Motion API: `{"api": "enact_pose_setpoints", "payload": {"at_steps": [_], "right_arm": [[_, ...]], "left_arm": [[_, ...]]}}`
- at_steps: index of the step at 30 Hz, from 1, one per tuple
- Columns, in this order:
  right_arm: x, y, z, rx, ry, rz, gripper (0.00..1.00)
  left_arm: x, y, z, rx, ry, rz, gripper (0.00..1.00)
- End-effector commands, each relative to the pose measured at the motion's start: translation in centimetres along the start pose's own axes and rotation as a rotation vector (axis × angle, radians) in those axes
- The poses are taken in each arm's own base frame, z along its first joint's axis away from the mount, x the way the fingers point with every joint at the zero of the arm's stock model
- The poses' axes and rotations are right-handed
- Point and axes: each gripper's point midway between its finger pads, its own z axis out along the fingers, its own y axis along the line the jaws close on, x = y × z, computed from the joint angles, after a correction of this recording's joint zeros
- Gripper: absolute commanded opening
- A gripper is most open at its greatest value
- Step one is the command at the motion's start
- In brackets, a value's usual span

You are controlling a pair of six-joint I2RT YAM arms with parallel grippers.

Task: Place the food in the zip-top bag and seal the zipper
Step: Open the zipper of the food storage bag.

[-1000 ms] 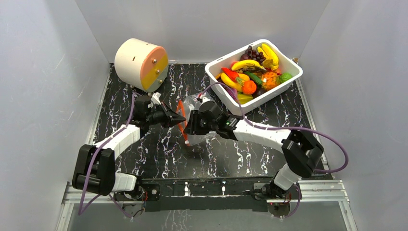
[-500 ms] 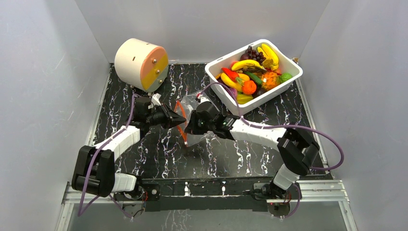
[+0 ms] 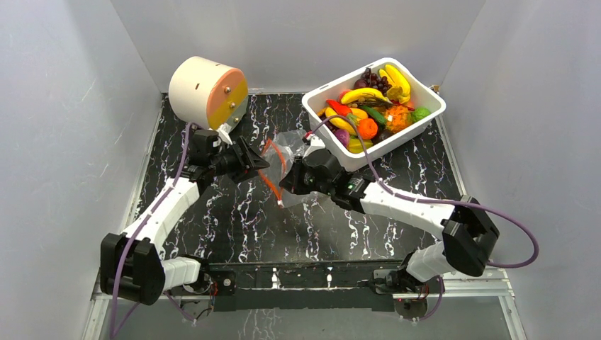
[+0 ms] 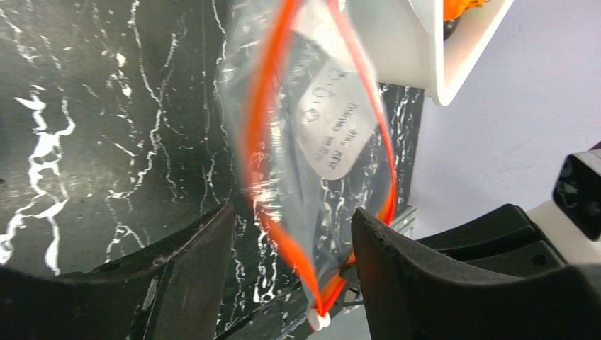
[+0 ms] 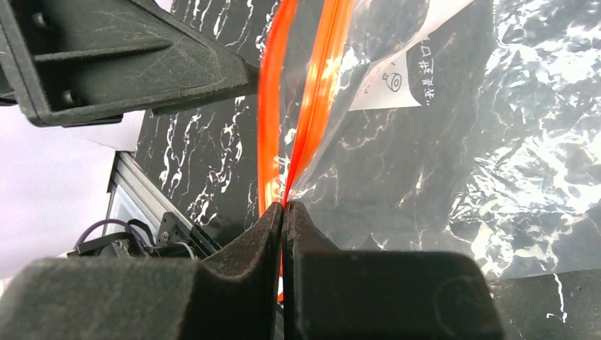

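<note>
where the right jaws meet, the zipper vanishes — pinched between them.

Light even, diffuse, from above; pale grey enclosure walls bright, hardly any shadow. Top view sharp. Left wrist: clear crinkly zip-top bag and its orange-red rim smeared; left gripper's black fingers crisp. Right wrist: bright glints on film.
</note>
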Motion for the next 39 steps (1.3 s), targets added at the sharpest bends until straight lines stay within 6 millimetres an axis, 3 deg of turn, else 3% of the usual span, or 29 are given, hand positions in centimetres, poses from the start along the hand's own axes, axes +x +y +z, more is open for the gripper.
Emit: {"api": "enact_pose_setpoints", "payload": {"at_steps": [1, 7, 14, 18, 19, 25, 28, 29, 33, 39], "right_arm": [[-2.6, 2.1, -1.3, -0.086, -0.102, -0.033, 0.0], [-2.7, 3.0, -2.2, -0.144, -0.118, -0.042, 0.0], [-2.1, 3.6, -2.1, -0.19, -0.09, -0.054, 0.0], [-1.9, 4.0, -2.1, -0.215, -0.081, -0.057, 0.0], [-1.9, 4.2, -2.0, -0.221, -0.075, -0.059, 0.0], [-1.7, 3.8, -1.6, -0.194, -0.058, -0.058, 0.0], [-1.7, 2.9, -1.5, -0.121, -0.041, -0.029, 0.0], [-1.8, 2.8, -1.5, -0.1, -0.034, -0.018, 0.03], [-3.3, 4.0, -2.0, -0.093, -0.036, -0.003, 0.34], [-6.4, 7.5, -3.5, -0.181, -0.104, 0.003, 0.55]], "left_arm": [[-0.1, 0.6, -1.4, -0.079, -0.015, 0.067, 0.61], [0.0, 0.7, -0.6, -0.061, 0.006, 0.057, 0.63], [-0.3, -1.6, 0.3, 0.084, 0.015, 0.053, 0.66], [0.1, -0.4, 1.4, 0.057, 0.044, 0.016, 0.63], [0.3, -0.3, 1.6, 0.058, 0.062, 0.007, 0.59], [-0.2, -0.3, 1.3, 0.026, 0.057, 0.024, 0.09], [-1.1, -0.6, -0.1, -0.018, 0.0, 0.084, 0.0], [-1.5, -0.9, -0.7, -0.026, -0.02, 0.106, 0.0], [-2.9, -2.1, -2.6, -0.055, -0.074, 0.197, 0.0], [-4.8, -2.6, -5.9, -0.192, -0.12, 0.318, 0.0]]}}
